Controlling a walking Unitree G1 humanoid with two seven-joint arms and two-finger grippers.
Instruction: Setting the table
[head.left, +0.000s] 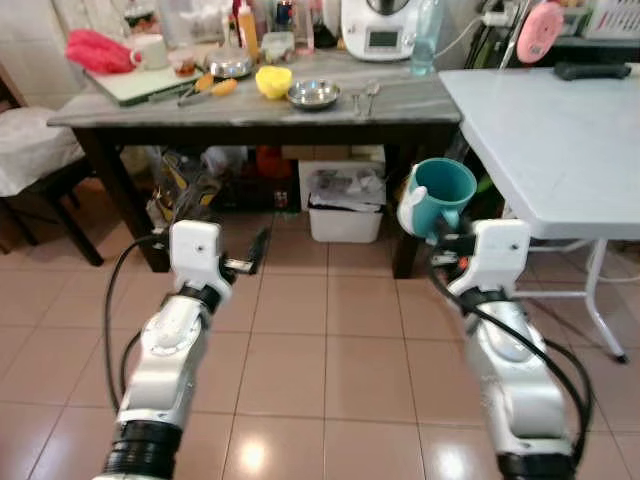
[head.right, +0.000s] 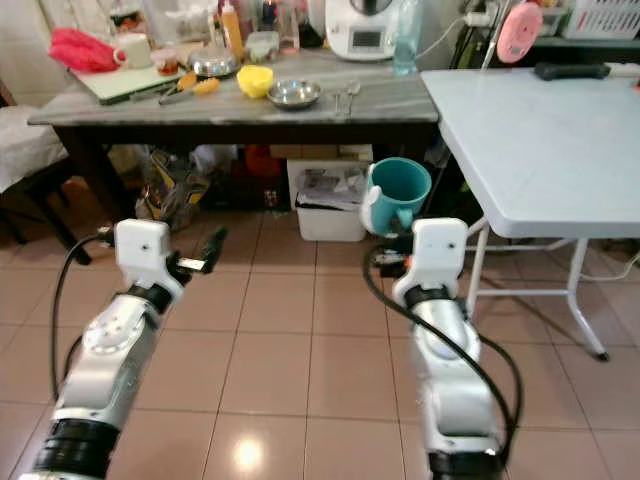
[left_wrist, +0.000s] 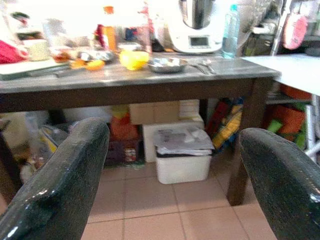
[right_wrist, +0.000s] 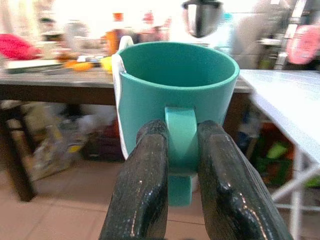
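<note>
My right gripper (head.left: 437, 232) is shut on the handle of a teal mug (head.left: 441, 193), held upright in the air above the tiled floor, just left of the white folding table (head.left: 560, 140). In the right wrist view the mug (right_wrist: 175, 100) is empty and both black fingers (right_wrist: 145, 185) clamp its handle. My left gripper (head.left: 255, 252) is open, held a little above table height in front of the dark table (head.left: 260, 105); its two fingers (left_wrist: 60, 185) stand wide apart with nothing between them.
The dark table carries a yellow bowl (head.left: 273, 81), a steel bowl (head.left: 313, 94), spoons (head.left: 366, 95), a cutting board (head.left: 140, 82), bottles and a white appliance (head.left: 378, 28). Under it sit a white bin (head.left: 346, 212) and bags. A chair (head.left: 30, 160) stands at the left.
</note>
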